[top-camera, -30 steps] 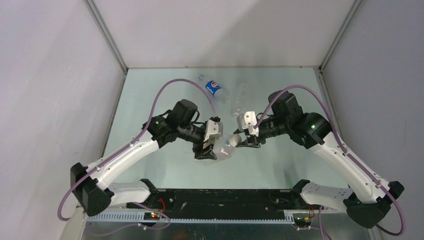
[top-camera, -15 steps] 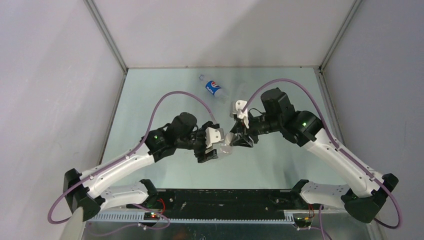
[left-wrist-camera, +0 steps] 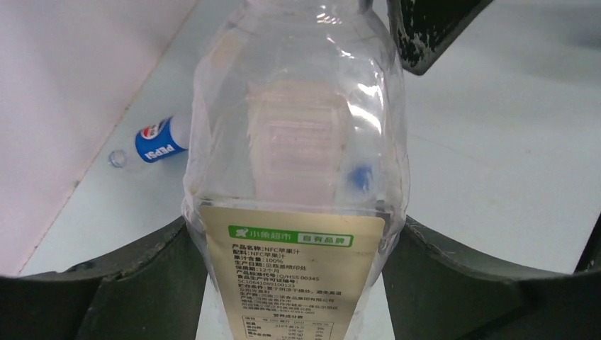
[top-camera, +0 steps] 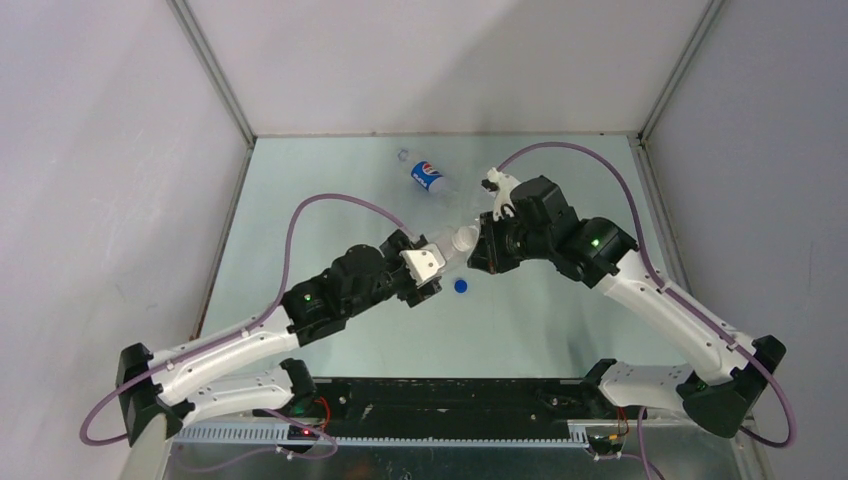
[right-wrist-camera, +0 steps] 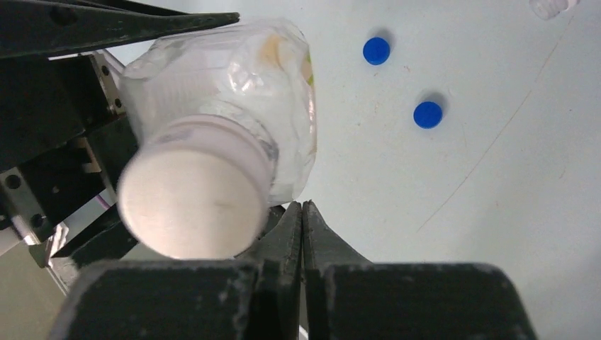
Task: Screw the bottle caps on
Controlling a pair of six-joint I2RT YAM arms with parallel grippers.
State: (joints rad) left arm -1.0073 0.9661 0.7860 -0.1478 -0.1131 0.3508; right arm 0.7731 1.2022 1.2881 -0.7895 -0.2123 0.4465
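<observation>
Left claw pinches the labelled bottle mid-frame in the top view, with the white cap on its neck. Right claw is pressed together, holding nothing, just beside that cap. A blue cap and a second blue cap lie on the surface below. The Pepsi bottle lies toward the upper edge.

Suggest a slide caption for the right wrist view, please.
Shut right gripper beside a bottle wearing its white cap, two blue caps lying on the table beyond.

Pepsi bottle behind capped bottle; loose cap in front.
</observation>
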